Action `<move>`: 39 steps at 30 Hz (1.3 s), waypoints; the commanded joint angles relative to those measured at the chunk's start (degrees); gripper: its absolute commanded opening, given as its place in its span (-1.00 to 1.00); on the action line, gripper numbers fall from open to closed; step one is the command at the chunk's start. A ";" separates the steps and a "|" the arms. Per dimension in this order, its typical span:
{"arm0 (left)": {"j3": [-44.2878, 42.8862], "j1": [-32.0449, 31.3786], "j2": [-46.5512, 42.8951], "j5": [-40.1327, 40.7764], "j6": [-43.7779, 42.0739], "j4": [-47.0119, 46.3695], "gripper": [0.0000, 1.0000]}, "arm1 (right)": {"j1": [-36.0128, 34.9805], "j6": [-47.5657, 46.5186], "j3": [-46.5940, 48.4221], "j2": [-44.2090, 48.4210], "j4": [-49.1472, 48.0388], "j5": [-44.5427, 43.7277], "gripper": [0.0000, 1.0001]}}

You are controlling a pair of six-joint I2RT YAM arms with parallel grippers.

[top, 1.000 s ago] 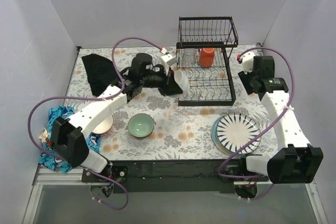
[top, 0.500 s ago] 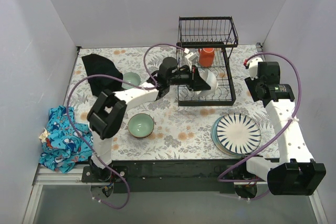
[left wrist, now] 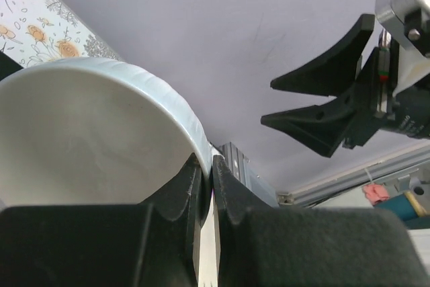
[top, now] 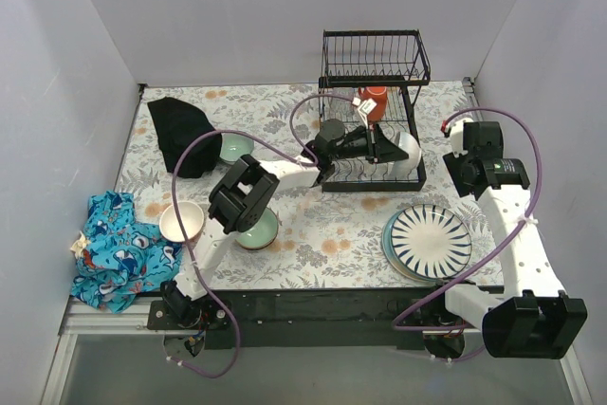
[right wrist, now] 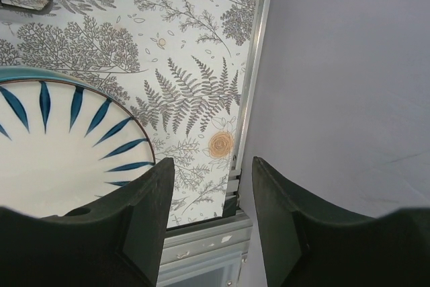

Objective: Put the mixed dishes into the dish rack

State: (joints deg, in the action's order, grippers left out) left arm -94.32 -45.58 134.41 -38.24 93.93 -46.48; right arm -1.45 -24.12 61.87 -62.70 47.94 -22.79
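Observation:
My left gripper (top: 393, 147) is shut on the rim of a small white bowl (top: 409, 151) and holds it tilted over the right part of the lower tray of the black dish rack (top: 375, 41). In the left wrist view the fingers (left wrist: 207, 169) pinch the bowl's rim (left wrist: 87, 132). An orange mug (top: 372, 101) sits in the rack. Striped plates (top: 429, 239) lie stacked at the front right. A pale-green-inside bowl (top: 258, 232) is partly hidden by my left arm. Another white bowl (top: 182, 221) stands at the left. My right gripper (top: 469, 175) is open and empty, right of the rack.
A black cloth (top: 178, 135) lies at the back left, with a pale green bowl (top: 235, 147) beside it. A blue patterned cloth (top: 119, 248) lies at the front left edge. The table's right edge (right wrist: 245, 132) runs close under my right gripper, next to the plate (right wrist: 60, 146).
My left arm has swung right with the white bowl, from the rack's left side to over the right of the lower tray. The white bowl at the left is uncovered. The right arm shifted slightly.

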 commanded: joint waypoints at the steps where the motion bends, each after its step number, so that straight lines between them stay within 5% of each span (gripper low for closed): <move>1: -6.48 -1.88 2.60 2.82 5.82 -10.29 -1.00 | 0.93 0.30 -0.78 2.32 2.06 -1.04 0.16; 13: -14.22 -3.55 8.67 9.14 9.69 -8.89 -1.00 | 3.83 1.35 -1.66 1.62 3.12 0.90 0.16; 39: -16.16 -0.21 15.97 11.08 24.89 -12.76 -1.00 | 6.55 0.21 1.42 -4.45 3.91 0.72 0.15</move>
State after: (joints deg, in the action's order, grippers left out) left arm -108.79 -45.91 150.69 -27.81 113.62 -54.65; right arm 4.60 -23.81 60.69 -67.02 51.35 -22.15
